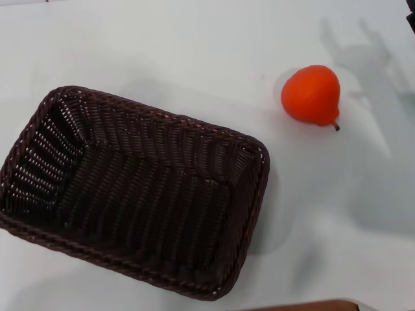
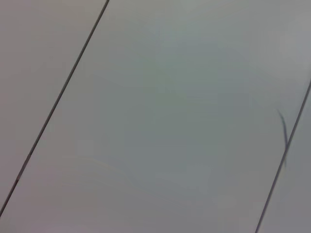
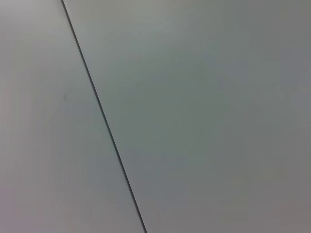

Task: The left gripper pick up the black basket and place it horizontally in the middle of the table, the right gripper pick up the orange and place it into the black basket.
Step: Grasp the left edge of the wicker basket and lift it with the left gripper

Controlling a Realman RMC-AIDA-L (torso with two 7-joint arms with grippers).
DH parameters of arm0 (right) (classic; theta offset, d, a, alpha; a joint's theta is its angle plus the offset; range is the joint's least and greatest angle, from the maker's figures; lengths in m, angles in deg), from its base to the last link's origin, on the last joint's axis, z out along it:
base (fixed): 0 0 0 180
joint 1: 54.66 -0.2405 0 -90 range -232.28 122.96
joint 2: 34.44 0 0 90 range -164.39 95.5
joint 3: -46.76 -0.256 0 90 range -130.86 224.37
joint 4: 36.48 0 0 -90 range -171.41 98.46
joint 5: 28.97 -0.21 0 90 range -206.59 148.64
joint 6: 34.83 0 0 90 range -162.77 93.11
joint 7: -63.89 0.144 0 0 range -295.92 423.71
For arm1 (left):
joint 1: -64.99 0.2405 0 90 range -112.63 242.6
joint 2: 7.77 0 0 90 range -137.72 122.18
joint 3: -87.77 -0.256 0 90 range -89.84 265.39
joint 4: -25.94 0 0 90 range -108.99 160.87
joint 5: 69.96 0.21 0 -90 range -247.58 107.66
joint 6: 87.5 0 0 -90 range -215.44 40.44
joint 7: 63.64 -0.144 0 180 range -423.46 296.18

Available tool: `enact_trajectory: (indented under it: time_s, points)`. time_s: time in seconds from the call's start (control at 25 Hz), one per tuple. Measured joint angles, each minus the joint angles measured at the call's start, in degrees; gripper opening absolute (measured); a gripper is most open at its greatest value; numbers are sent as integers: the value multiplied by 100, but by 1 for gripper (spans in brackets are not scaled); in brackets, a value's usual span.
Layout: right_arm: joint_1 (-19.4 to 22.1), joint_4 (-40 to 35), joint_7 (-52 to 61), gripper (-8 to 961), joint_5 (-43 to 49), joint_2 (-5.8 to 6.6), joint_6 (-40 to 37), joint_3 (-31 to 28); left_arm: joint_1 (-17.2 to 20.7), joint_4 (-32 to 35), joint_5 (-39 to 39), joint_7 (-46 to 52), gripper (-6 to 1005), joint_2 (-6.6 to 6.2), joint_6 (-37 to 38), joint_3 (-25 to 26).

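Note:
The black basket [image 1: 136, 194] is a large dark woven wicker basket. It lies empty and open side up on the white table [image 1: 162, 52], at the left of the head view and turned slightly askew. The orange [image 1: 311, 94] lies on the table to the right of and beyond the basket, apart from it, with its short dark stem pointing toward me. A small dark sliver of the right gripper [image 1: 411, 19] shows at the top right edge, and its shadow falls on the table beside the orange. The left gripper is out of view.
Both wrist views show only a plain pale grey surface crossed by thin dark seam lines [image 2: 58, 97] [image 3: 102, 111]. A brown edge [image 1: 305, 305] shows at the bottom of the head view. Bare tabletop lies between the basket and the orange.

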Motion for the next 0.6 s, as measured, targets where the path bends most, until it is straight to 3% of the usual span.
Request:
enact_trajectory:
  time_s: [0.44,0.6]
  points:
    - [4,-22,1,823,-2,6,-81,-13,-48,191,-126,-296,745,-1,-55,-7]
    - [8,-23,1,823,-2,3,-80,-13,-30,-38,39,-53,745,-69,-153,-103]
